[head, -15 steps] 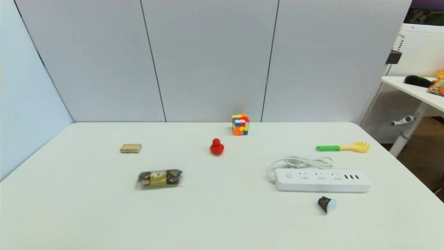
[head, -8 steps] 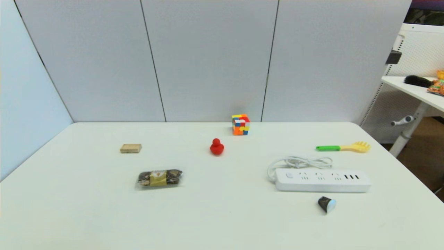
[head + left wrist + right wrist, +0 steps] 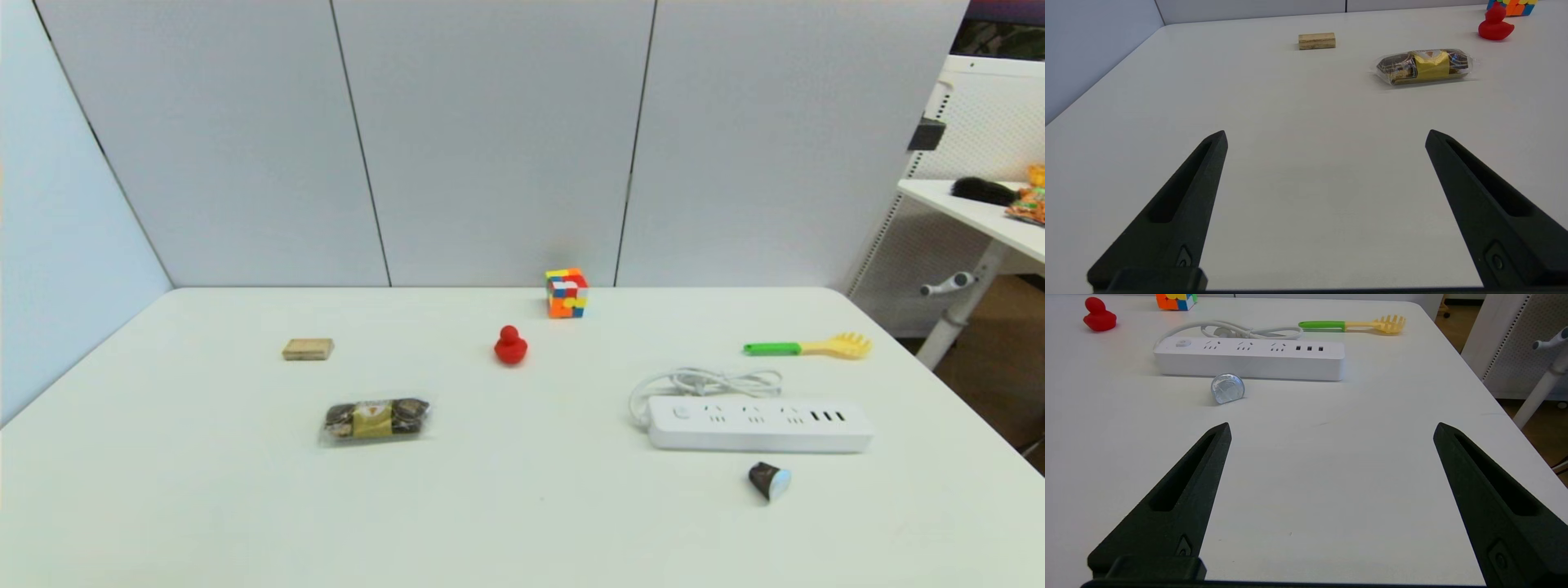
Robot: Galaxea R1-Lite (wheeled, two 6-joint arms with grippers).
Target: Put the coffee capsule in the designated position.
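Bright, even overhead light, soft faint shadows under the power strip (image 3: pixel 1249 359), everything sharp.

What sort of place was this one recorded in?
Probably a lab or office test station: a plain white table closed in by grey partition panels, with unrelated props spread out, such as a power strip and a red duck, and a second desk beside it.

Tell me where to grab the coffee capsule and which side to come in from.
Grip the coffee capsule across its dark tapered body, just behind the foil rim. It lies on its side, foil face toward the right gripper, near the power strip. Probably best from above, fingers straddling the body; both grippers are open, and the right is nearer.
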